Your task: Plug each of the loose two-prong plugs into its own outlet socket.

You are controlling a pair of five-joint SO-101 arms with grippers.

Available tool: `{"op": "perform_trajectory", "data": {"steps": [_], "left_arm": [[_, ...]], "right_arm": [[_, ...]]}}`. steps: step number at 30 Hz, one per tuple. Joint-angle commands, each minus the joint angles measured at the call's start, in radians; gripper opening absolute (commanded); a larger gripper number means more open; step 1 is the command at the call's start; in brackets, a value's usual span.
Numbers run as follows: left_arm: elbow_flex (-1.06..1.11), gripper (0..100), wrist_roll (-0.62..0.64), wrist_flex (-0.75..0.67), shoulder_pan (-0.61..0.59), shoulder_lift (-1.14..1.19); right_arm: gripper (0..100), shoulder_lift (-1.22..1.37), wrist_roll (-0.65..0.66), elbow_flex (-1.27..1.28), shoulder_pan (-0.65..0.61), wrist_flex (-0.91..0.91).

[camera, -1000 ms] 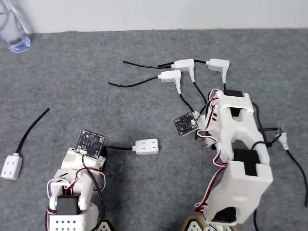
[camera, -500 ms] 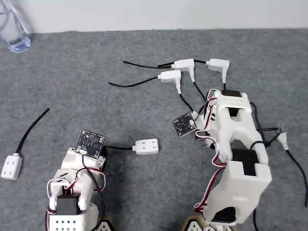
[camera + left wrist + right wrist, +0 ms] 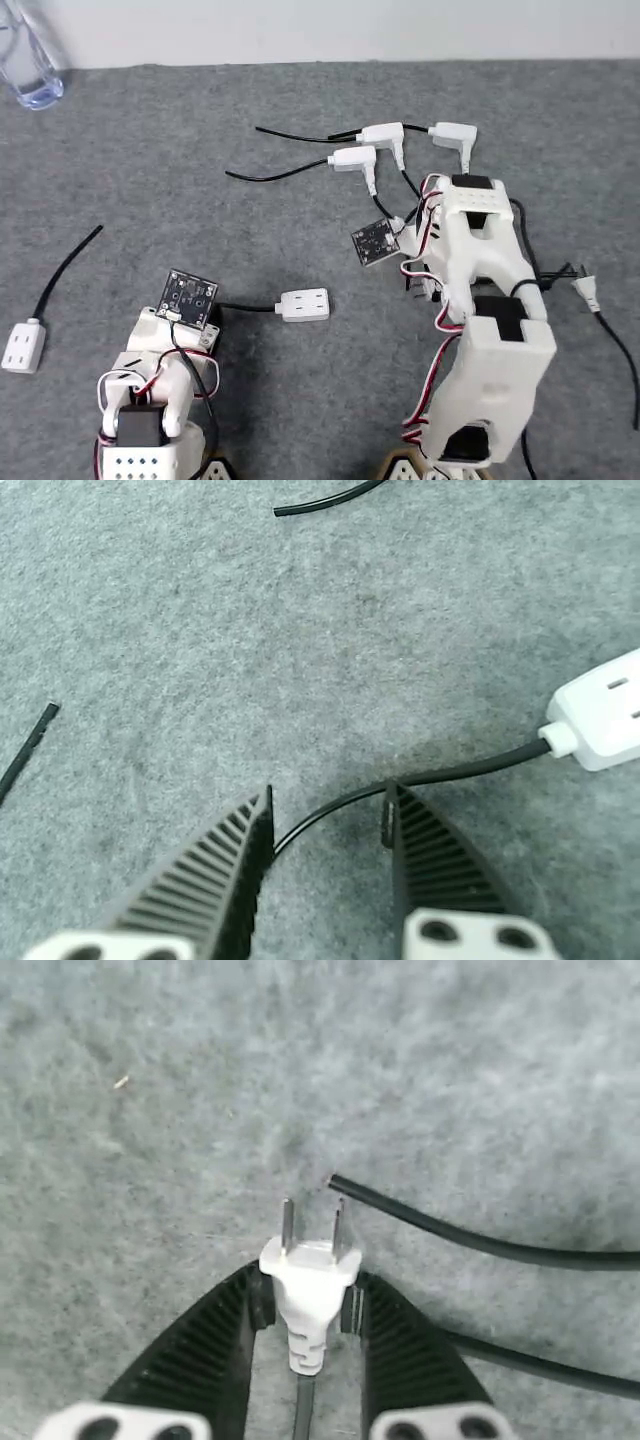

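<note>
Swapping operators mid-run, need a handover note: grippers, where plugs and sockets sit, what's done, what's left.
Right gripper: shut on a white two-prong plug, prongs pointing away from the fingers.
Left gripper: open, fingers either side of the black cord of the nearer socket.
Second socket lies at the table's left edge; another loose plug lies beside the right arm.
Done: nothing is plugged into either socket.
Left: insert the held plug, then the other.

The table (image 3: 200, 120) wears grey, fuzzy, matt cloth like felt. The plug (image 3: 308, 1278) is smooth white plastic with dull metal prongs (image 3: 288, 1227). The fingers (image 3: 210, 1345) are matt black plastic, ridged inside.
</note>
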Motion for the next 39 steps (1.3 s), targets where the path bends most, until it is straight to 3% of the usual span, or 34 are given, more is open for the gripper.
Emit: {"op": "perform_trajectory", "data": {"steps": [1,6,16,25,27,33,39], "left_arm": [[-0.004,17,-0.006,0.017,0.008,-0.017],[-0.004,17,-0.006,0.014,0.008,-0.017],[-0.004,17,0.017,-0.038,0.049,-0.018],[-0.004,18,0.511,-0.402,0.051,-0.018],[-0.004,18,0.618,-0.414,0.071,-0.017],[-0.004,19,1.028,-0.387,0.282,-0.015],[-0.004,19,1.057,-0.391,0.371,-0.014]], "right_arm": [[0.9,0.028,-0.014,-0.031,-0.021,0.077],[0.9,0.005,-0.115,-0.041,-0.038,0.137],[0.9,-0.288,-0.519,-0.037,-0.137,0.28],[0.8,-0.418,-0.799,-0.035,-0.157,0.443],[0.8,-0.435,-0.836,-0.035,-0.168,0.455],[0.8,-0.515,-0.936,-0.038,-0.294,0.456],[0.8,-0.591,-1.02,-0.038,-0.453,0.444]]}}
